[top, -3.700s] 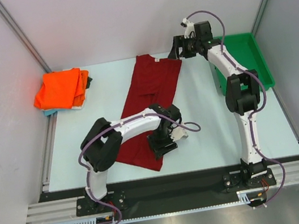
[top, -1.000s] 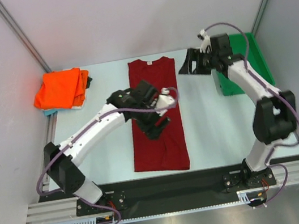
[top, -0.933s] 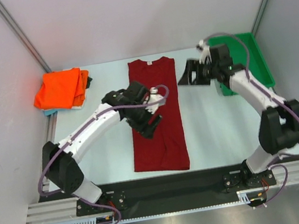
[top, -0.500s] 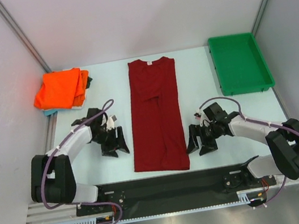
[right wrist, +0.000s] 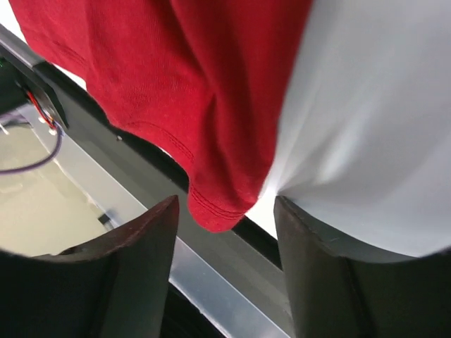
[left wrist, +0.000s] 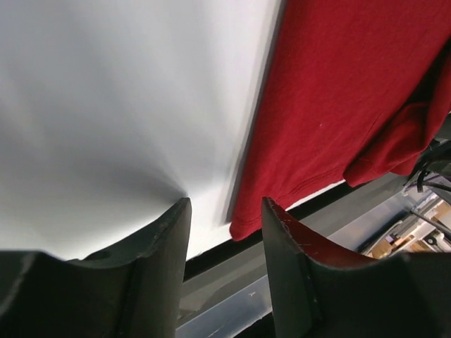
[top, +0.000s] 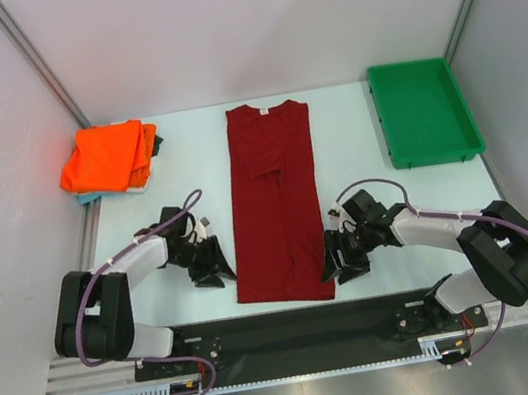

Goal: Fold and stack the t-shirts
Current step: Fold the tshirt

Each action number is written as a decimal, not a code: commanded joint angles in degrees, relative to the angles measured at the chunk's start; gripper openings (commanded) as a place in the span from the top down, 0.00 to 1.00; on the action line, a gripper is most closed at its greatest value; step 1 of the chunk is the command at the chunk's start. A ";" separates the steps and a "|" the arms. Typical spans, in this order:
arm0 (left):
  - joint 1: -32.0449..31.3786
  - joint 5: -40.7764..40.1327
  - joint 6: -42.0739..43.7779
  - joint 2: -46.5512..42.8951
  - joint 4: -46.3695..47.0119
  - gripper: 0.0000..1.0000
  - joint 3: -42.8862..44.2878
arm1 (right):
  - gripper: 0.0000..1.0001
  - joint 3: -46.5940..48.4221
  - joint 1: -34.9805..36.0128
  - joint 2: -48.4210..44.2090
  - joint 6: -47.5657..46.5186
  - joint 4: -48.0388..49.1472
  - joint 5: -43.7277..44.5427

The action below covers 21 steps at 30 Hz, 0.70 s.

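At the near hem, left gripper [top: 220,272] and right gripper [top: 334,267] frame the corners of the red shirt [top: 276,206], jaws open, nothing gripped; soft, light cloth, probably best pinched there.

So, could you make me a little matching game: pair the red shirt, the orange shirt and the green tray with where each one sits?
Things:
1. red shirt
2. orange shirt
3. green tray

Places:
A. far right corner
B. far left corner, folded up
C. middle, laid out long and flat

Pairs: 1-C, 2-B, 3-A
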 commanded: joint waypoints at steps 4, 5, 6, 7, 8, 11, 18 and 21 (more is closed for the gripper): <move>-2.77 4.01 -1.22 1.93 2.55 0.56 -0.28 | 0.42 0.24 4.19 2.10 2.51 0.77 2.11; -3.21 4.19 -1.31 2.02 2.29 0.56 -0.37 | 0.42 0.42 4.64 2.45 2.68 0.69 2.11; -3.39 4.10 -1.40 1.85 2.02 0.56 -0.46 | 0.43 0.68 5.08 2.72 2.86 0.60 2.28; -3.48 4.19 -1.40 1.76 1.93 0.57 -0.98 | 0.43 0.77 5.61 3.33 2.95 0.60 2.55; -3.65 4.19 -1.49 1.41 2.02 0.57 -1.16 | 0.44 0.77 5.78 3.42 3.04 0.68 2.55; -4.53 4.10 -1.75 1.05 2.55 0.58 -1.51 | 0.46 1.03 5.96 4.39 3.13 1.21 2.90; -6.90 4.45 -2.28 0.61 3.25 0.58 -2.13 | 0.50 2.97 6.14 5.97 3.48 1.83 3.25; -7.17 4.63 -2.37 1.67 3.51 0.58 -2.22 | 0.53 2.71 5.70 5.71 3.56 1.56 3.69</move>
